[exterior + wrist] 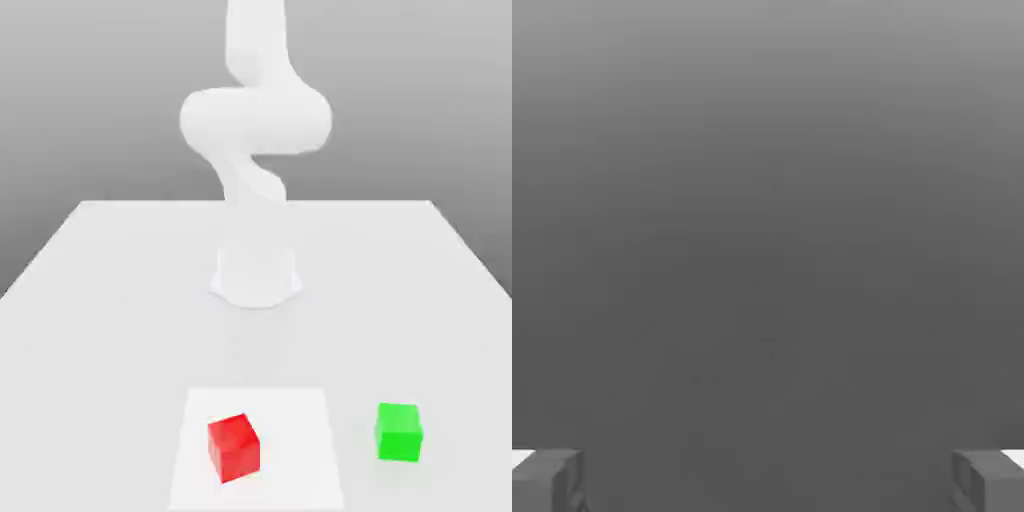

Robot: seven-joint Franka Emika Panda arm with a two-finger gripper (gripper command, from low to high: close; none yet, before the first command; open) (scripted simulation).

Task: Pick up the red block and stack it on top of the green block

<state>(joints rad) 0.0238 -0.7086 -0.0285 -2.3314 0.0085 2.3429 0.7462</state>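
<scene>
Red block [234, 448] is sitting outside the jaws' gap, resting at an angle on the white square [300, 450] on the table [120, 350]. Green block [398, 433] is also sitting clear of the jaws, resting on the table just beside that square, toward the exterior view's right. As for the gripper [768, 480], its jaws are standing wide apart in the hand view and holding nothing, with just plain grey showing between them. Meanwhile the white arm [256, 120] is standing behind both blocks in the exterior view.
</scene>
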